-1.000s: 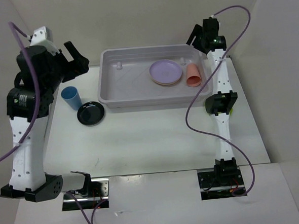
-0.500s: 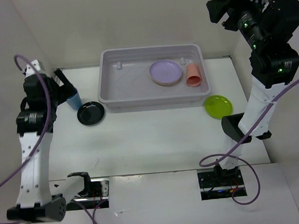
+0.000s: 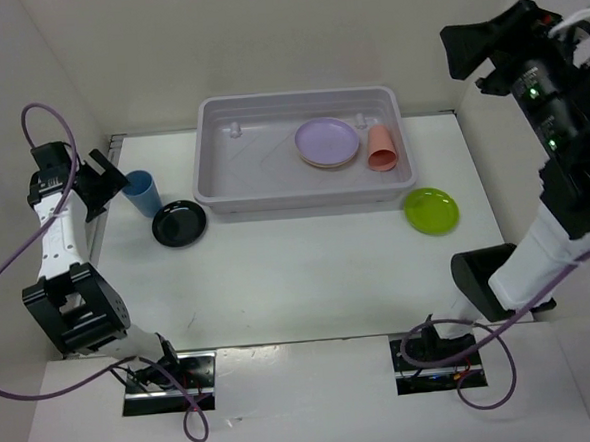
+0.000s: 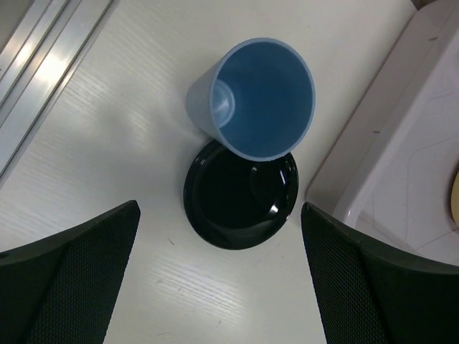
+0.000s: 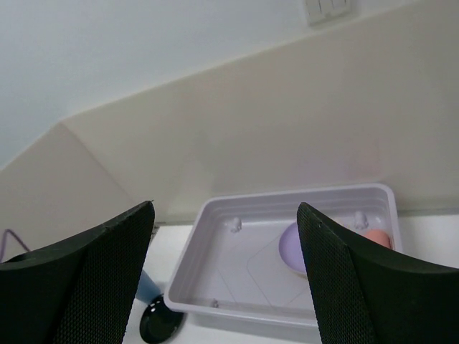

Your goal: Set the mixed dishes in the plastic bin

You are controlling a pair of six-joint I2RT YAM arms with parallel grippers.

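Left gripper (image 4: 222, 283) jaws spread wide, empty, lined up on blue cup (image 4: 252, 97) just ahead, likely for pickup; black plate (image 4: 240, 204) beside cup, nearer; bin (image 4: 401, 136) to its right. Right gripper (image 5: 226, 279) jaws apart, empty, raised; lime plate (image 3: 431, 211) well below.

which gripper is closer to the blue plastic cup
Left. The left gripper hangs open just beside the blue plastic cup; the right gripper is raised far off, past the opposite end of the pale plastic bin.

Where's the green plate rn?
Top view: the green plate lies on the table on the right side, just outside the plastic bin's near-right corner, not in it.
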